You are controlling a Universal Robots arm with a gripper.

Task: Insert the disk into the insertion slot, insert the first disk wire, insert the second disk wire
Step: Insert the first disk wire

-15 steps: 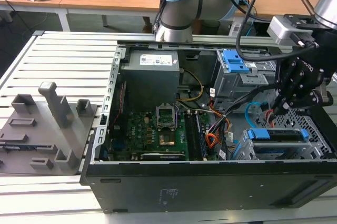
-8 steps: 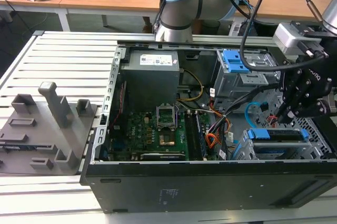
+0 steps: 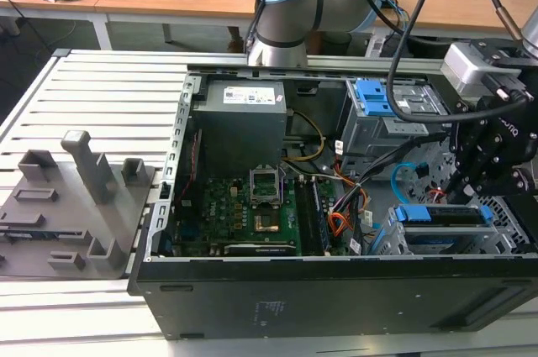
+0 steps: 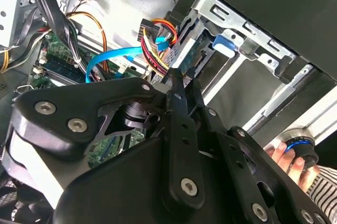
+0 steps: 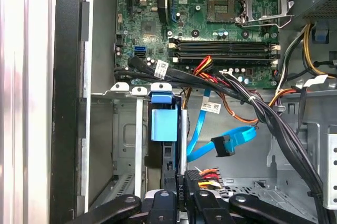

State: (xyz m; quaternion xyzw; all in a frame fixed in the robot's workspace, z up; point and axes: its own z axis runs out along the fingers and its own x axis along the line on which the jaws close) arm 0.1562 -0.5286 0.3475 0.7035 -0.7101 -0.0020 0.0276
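We see the disk (image 3: 445,215) seated in the insertion slot (image 3: 388,239), at the exterior view's right inside the computer case (image 3: 336,290). The gripper (image 5: 181,188), closed narrow, pinches the first disk wire (image 5: 208,173) by its plug, just beside the disk. The second disk wire (image 5: 231,138) hangs loose nearby.

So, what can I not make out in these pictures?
Disk: exterior view, the slot walls hide all but its blue frame's top.
First wire: first wrist view, the pincer overlaps its plug; seated or not, cannot tell.
Second wire: first wrist view, its board end passes behind black cables.
Hand: second wrist view, cut off by the edge, partly behind the pincer.
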